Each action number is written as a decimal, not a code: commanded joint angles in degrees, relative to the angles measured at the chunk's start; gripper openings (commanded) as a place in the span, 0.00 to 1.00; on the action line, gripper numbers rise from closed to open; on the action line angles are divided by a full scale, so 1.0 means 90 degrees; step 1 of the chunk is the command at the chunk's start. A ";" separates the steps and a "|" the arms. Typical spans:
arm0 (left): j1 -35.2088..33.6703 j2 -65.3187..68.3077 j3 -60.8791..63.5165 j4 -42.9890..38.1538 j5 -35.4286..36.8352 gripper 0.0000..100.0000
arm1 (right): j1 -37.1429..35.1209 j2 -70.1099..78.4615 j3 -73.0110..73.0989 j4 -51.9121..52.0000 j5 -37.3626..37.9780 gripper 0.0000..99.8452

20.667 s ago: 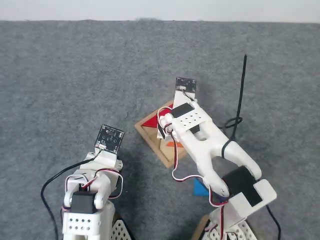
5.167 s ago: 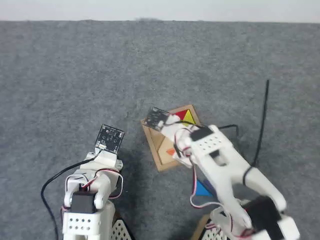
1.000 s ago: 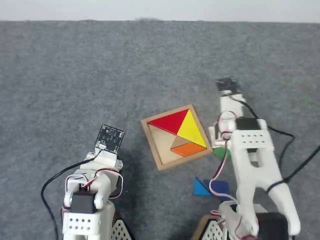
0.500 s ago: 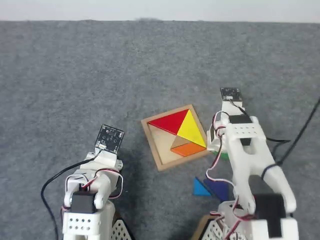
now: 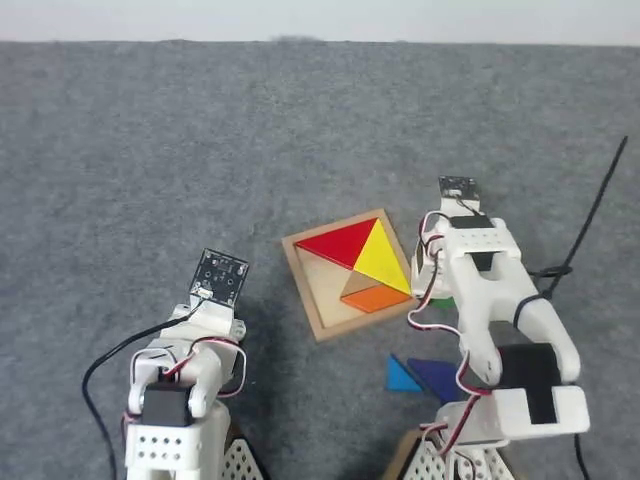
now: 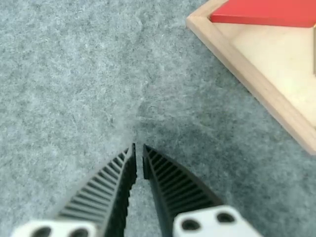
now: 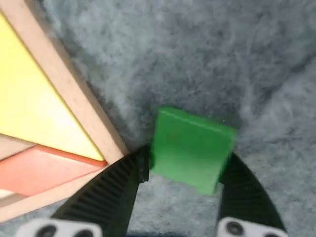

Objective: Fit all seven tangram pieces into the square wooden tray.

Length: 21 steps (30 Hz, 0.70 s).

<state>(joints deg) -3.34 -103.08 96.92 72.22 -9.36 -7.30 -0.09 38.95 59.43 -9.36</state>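
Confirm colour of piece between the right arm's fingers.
Green. The green square piece shows best in the right wrist view.

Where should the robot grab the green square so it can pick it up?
Its two opposite straight edges, from straight above. The green square lies flat on the mat, one corner near the tray, so only its thin sides offer a hold. The right hand sits over it that way.

A grey felt-like mat (image 5: 150, 130) runs back to a pale wall (image 5: 320, 20).
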 commanded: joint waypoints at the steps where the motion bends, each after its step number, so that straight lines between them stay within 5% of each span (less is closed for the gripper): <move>1: -0.0029 -0.0107 -0.0063 0.0020 -0.0039 0.02 | 0.0200 -0.0005 -0.0313 -0.0034 -0.0059 0.12; 12: -0.0029 -0.0107 -0.0063 0.0020 -0.0039 0.02 | 0.0337 -0.0142 -0.0791 0.0024 0.0781 0.04; 21: -0.0029 -0.0107 -0.0063 0.0020 -0.0039 0.02 | 0.0024 -0.1773 -0.0811 0.0415 0.1172 0.04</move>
<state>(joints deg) -3.34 -103.08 96.92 72.22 -9.36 -5.80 -9.41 34.81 61.36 -0.13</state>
